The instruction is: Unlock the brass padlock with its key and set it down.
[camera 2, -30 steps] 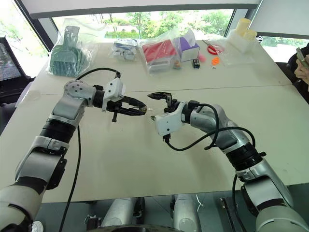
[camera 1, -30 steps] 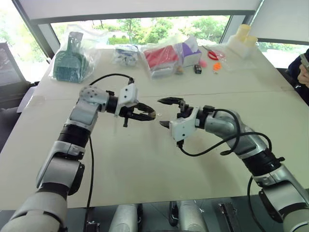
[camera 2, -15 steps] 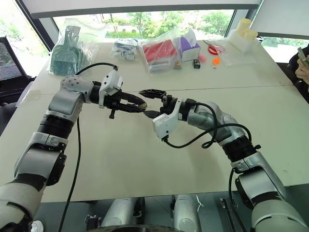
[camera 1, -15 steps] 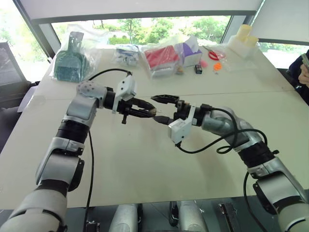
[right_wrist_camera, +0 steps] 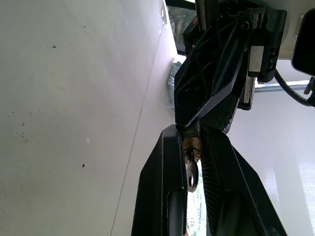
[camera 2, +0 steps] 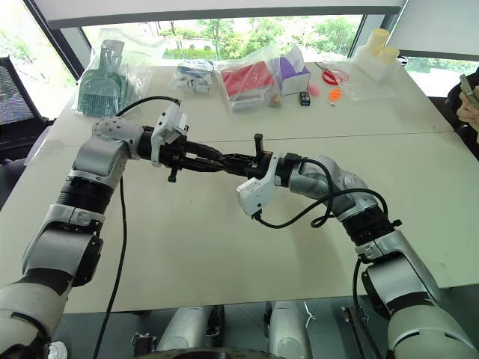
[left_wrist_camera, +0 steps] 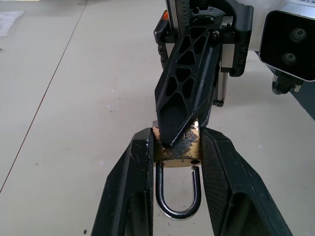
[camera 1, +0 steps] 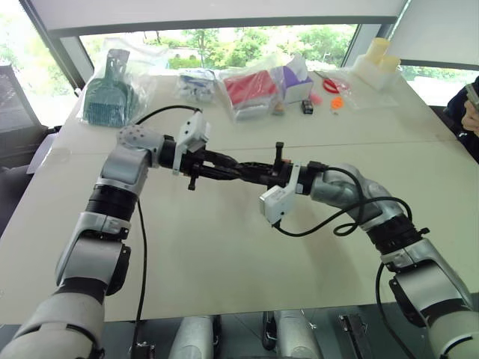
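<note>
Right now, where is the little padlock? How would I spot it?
Look above the middle of the big table, where the two grippers meet. The left gripper pinches the padlock. It is yellow brass with a silver loop, unlike the bags of things by the window.

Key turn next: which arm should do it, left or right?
Right, probably. Its tool is shut on the key at the brass padlock, so it can likely twist it. The left tool clamps the lock body, shackle toward its wrist, and seems best kept as the brace.
</note>
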